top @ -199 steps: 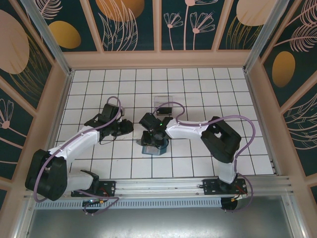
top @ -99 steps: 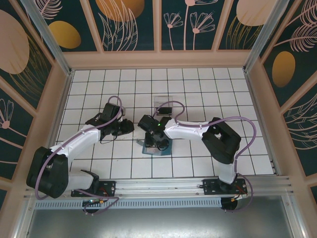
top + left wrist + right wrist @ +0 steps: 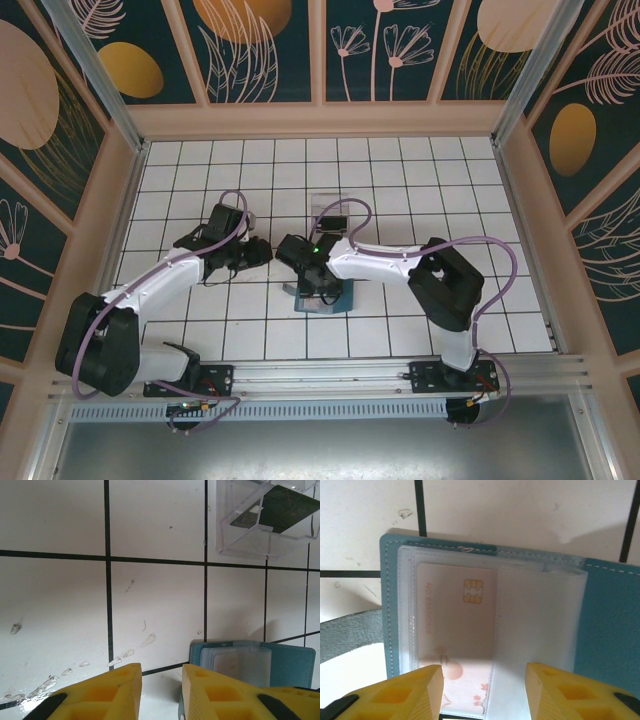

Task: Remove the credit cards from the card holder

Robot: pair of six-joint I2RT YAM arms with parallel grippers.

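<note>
Top external. The card holder (image 3: 338, 298) lies flat on the white tiled worktop (image 3: 450, 180), near the middle, a tile or so in front of the clear box (image 3: 330, 208). The right arm (image 3: 400, 262) reaches left across the tiles, its wrist hanging right over the holder. A second ago the holder sat a shade further left; now more teal shows on its right side. Since then the wrist has drawn slightly toward the box. The left arm (image 3: 160, 285) has edged its head a little toward the centre, stopping short of the holder's left edge. The box has not moved.

Left wrist. Yellow fingers (image 3: 100, 692) stand a narrow gap apart, with bare tile showing between them and nothing held. The card holder (image 3: 295, 665) lies just beside the right finger, clear sleeves (image 3: 235, 662) uppermost. The clear box (image 3: 240, 535) sits further off, a dark card (image 3: 287, 505) inside it.

Right wrist. Yellow fingers (image 3: 395, 692) are well apart, clamped on nothing, poised over the open card holder (image 3: 612, 630). A pale credit card (image 3: 455, 625) with a gold chip sits in the left sleeve. Contact with the sleeves: cannot tell.
</note>
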